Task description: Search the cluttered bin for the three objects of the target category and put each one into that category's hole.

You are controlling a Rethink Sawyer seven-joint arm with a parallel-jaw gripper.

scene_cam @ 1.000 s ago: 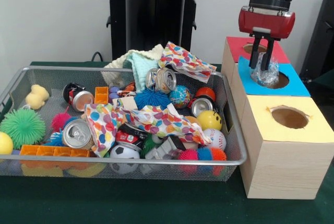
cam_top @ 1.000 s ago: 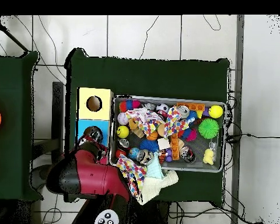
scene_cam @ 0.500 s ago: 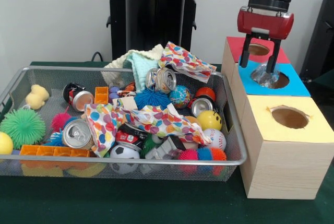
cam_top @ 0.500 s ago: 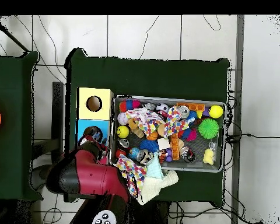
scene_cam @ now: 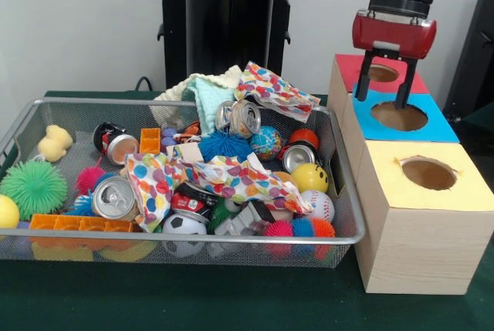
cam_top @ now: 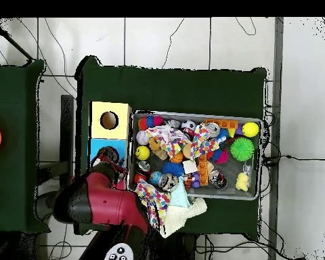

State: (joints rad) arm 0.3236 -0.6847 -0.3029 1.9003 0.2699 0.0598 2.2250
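1. Fingers (scene_cam: 359, 84) of the red gripper (scene_cam: 381, 90) hang spread and empty over the blue-topped wooden box's round hole (scene_cam: 399, 116).
2. Remaining targets lie somewhere in the wire-mesh bin (scene_cam: 231, 240); which category, unclear.
3. Crinkly, light items likely need mid-body pinching.

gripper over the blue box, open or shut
Open. In the front view the gripper hangs above the blue box's hole with its two fingers spread apart and nothing between them.

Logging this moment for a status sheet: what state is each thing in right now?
tool: open, empty, above the blue box
blue box: hole open, nothing showing in it
yellow box: hole open
red box: partly hidden by the tool
wire bin: full of clutter
silver can: lying on its side
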